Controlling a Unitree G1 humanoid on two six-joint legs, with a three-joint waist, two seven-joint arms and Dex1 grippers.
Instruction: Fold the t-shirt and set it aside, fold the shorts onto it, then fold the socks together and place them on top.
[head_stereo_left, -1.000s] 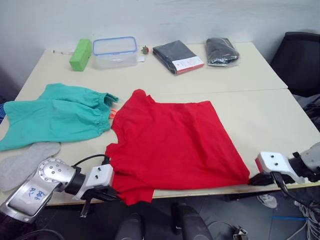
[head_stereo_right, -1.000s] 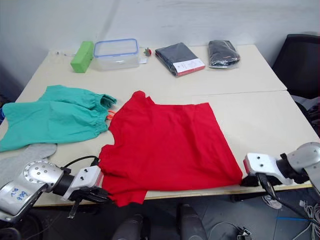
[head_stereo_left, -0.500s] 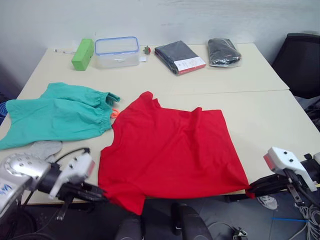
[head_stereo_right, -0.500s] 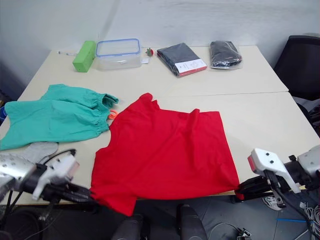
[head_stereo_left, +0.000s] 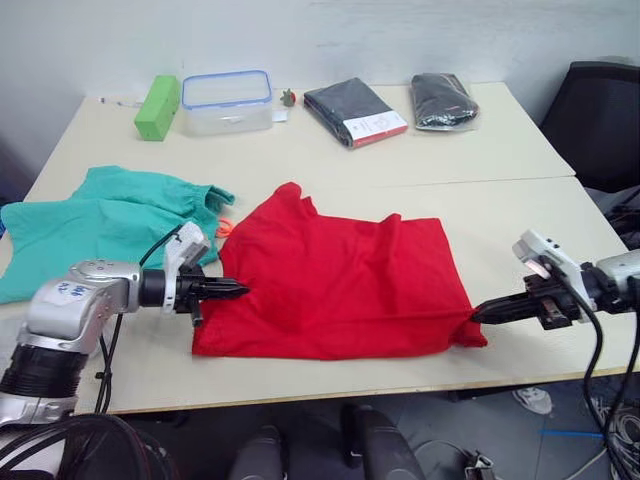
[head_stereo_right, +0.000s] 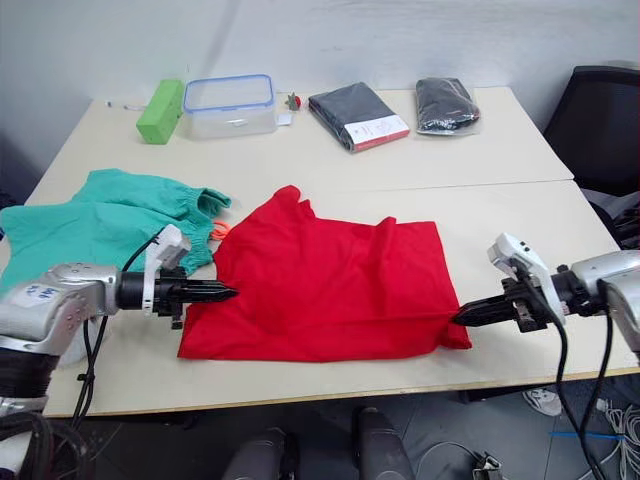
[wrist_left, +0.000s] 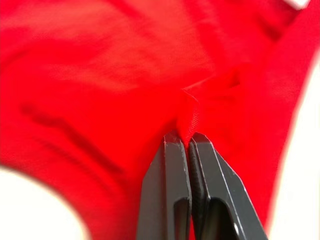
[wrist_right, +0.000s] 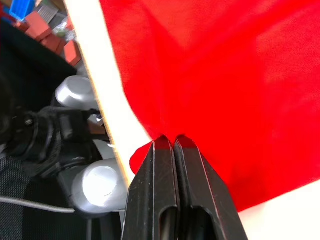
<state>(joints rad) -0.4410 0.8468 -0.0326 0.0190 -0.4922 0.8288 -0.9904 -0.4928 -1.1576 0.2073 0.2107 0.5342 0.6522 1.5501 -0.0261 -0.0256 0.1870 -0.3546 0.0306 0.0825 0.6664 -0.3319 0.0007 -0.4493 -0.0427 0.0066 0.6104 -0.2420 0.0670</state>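
Observation:
The red t-shirt lies on the table's near half, its lower part doubled back over itself. At its left edge my left gripper is shut on a pinch of red cloth. On the opposite side my right gripper is shut on the shirt's near right corner. The teal shorts lie spread to the left of the shirt, an orange drawstring showing at the waistband. My left arm hides the socks.
Along the far edge stand a green block, a clear lidded box, and two packaged dark garments. A black chair is beyond the table's right end. A seam crosses the tabletop.
Both grippers have lifted from below the near table edge and swung inward over the table, bringing the shirt's near hem up and forward. The shirt now lies shorter, folded over itself.

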